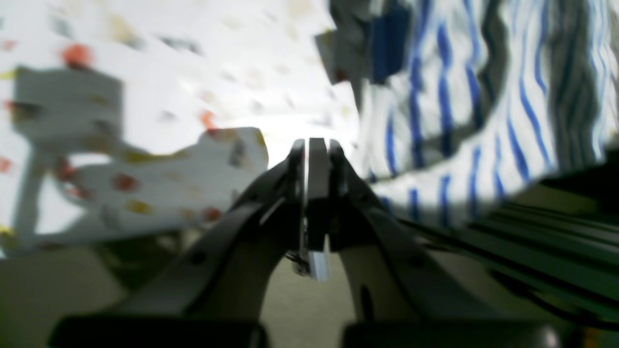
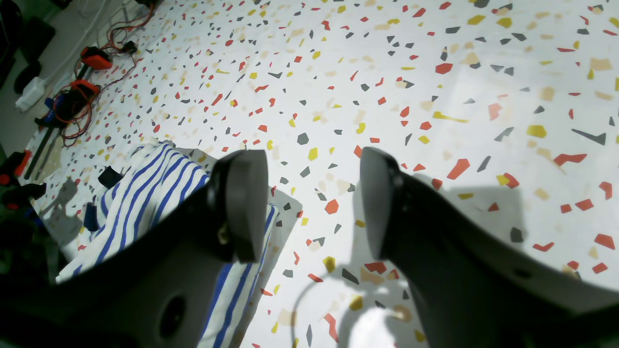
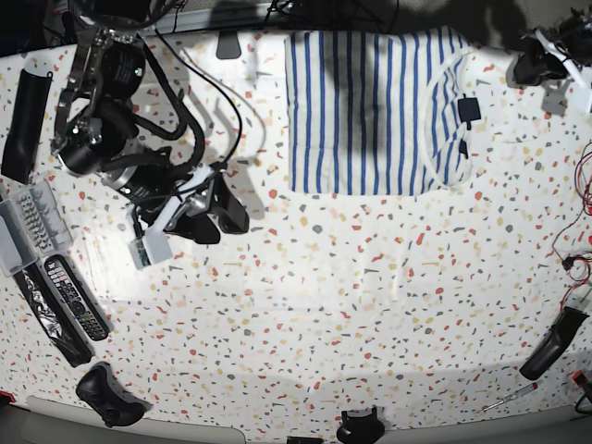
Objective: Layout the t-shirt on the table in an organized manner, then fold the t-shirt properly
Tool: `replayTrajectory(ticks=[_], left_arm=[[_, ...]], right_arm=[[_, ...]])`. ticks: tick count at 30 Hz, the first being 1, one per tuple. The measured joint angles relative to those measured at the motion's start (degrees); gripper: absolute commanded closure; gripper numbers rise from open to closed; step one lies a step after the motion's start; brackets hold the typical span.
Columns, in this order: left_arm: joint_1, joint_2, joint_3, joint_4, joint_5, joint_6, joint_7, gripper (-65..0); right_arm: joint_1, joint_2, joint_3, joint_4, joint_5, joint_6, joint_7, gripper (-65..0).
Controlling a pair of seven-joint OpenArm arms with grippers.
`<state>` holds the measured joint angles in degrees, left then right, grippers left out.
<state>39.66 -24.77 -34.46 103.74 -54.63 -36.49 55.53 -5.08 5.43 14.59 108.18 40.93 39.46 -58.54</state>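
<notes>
Striped t-shirt (image 3: 370,111) lies folded at the table's (image 3: 324,305) far edge. Left gripper (image 1: 316,150) clenched empty; right gripper (image 2: 314,203) part open, empty. Cloth looks light and limp; best pinched at a hem corner.

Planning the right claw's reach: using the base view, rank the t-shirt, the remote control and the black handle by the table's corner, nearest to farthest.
From the open right claw:
1. t-shirt, up and to the view's right.
2. remote control, lower left, near the table edge.
3. black handle, far lower-right corner.
</notes>
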Motion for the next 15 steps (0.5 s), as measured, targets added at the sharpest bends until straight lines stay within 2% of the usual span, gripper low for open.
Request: replayTrajectory(ticks=[3,5,7,8,10,12,15], left_arm=[[-0.13,-0.35,0.00,0.00,1.79,0.00,-1.01,0.0],[-0.13,-1.07,0.00,0.00,-0.57,0.02,-0.94,0.0],[-0.13,-2.19,0.00,0.04,-7.37,-0.31,0.96,0.0],[-0.15,-2.45,0.00,0.24,-10.75,-2.86,2.99,0.0],[-0.11,-2.19,-0.02,1.51,-17.66,-2.89,6.91,0.0],[0.00,-1.22,0.00,2.91,-21.05,-3.02,9.97,0.0],[0.33,1.66,0.00,3.56,-21.40,-2.99,11.15,0.0]], right_arm=[[0.00,-0.02,0.00,0.00,0.02,0.00,0.00,-29.9],[0.00,0.00,-0.02,0.00,0.35,0.00,-0.02,-29.3],[-0.02,0.00,0.00,0.00,4.09,-0.02,-0.02,-22.8],[-0.02,0.00,0.00,0.00,6.60,-0.02,-0.04,-18.0],[0.13,0.00,-0.42,0.00,10.69,0.00,-1.66,-8.0],[0.15,0.00,-1.99,0.00,11.13,0.02,-3.06,-0.1],[0.13,0.15,-6.93,0.04,7.17,0.02,-3.39,0.0]])
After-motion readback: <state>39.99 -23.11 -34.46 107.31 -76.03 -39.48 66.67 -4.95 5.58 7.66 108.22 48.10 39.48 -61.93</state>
